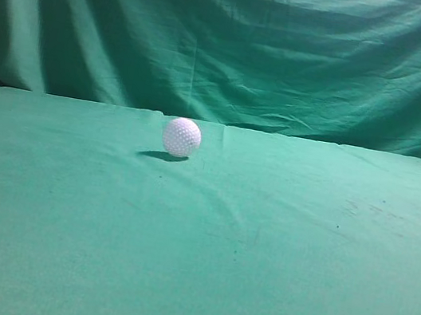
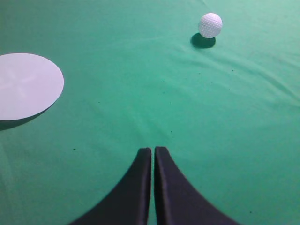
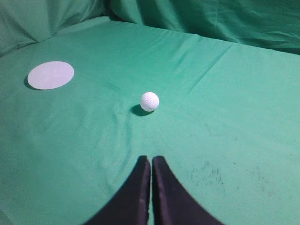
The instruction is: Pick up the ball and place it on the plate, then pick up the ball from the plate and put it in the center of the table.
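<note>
Both grippers are closed on nothing: the left gripper (image 2: pixel 153 151) and the right gripper (image 3: pixel 150 159) each show dark fingers pressed together above the table (image 1: pixel 255 278). Well beyond them, the ball (image 1: pixel 181 137) rests on the green cloth, apart from the white plate (image 3: pixel 50 75) lying to its far left.

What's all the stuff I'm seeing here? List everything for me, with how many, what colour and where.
ball: one, white, dimpled, on the table, apart from the plate
plate: one, pale, round, flat on the table, seen only in the wrist views
table: one, green wrinkled cloth with dark specks
curtain: one, green, draped behind the table
left tool: one, black, fingers together, above bare cloth
right tool: one, black, fingers together, short of the ball
</note>
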`<action>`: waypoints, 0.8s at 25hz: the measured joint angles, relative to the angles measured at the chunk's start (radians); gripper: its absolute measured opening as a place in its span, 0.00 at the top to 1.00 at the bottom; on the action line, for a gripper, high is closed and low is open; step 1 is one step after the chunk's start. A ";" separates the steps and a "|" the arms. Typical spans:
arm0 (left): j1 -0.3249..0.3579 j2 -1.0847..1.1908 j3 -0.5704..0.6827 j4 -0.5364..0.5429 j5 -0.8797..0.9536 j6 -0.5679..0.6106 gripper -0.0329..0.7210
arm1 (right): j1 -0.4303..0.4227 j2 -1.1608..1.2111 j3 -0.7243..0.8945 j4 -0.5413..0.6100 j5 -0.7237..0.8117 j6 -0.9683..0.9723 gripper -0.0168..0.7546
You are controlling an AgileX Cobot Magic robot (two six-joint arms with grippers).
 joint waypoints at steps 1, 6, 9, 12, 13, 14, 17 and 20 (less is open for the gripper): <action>0.000 0.000 0.000 0.000 0.000 0.000 0.96 | 0.000 0.000 0.022 0.007 -0.029 0.000 0.98; 0.000 0.000 0.000 0.000 0.000 0.000 0.96 | 0.000 0.000 0.077 0.021 -0.126 -0.002 0.98; 0.000 0.000 0.000 0.000 0.000 0.000 0.96 | 0.000 0.000 0.077 0.023 -0.142 -0.002 0.98; 0.000 0.000 0.000 0.000 0.000 0.000 0.96 | 0.000 0.000 0.077 0.028 -0.151 -0.002 0.92; 0.000 0.000 0.000 0.000 0.000 0.000 0.96 | 0.000 0.000 0.077 0.031 -0.155 -0.002 0.92; 0.000 0.000 0.000 0.000 0.000 0.000 0.96 | 0.000 0.000 0.077 0.031 -0.163 -0.002 0.92; 0.000 0.000 0.000 0.000 0.000 0.000 0.96 | 0.000 0.000 0.077 0.033 -0.165 -0.002 0.92; 0.000 0.000 0.000 0.000 0.000 0.000 0.96 | 0.000 0.000 0.077 0.033 -0.157 -0.002 0.92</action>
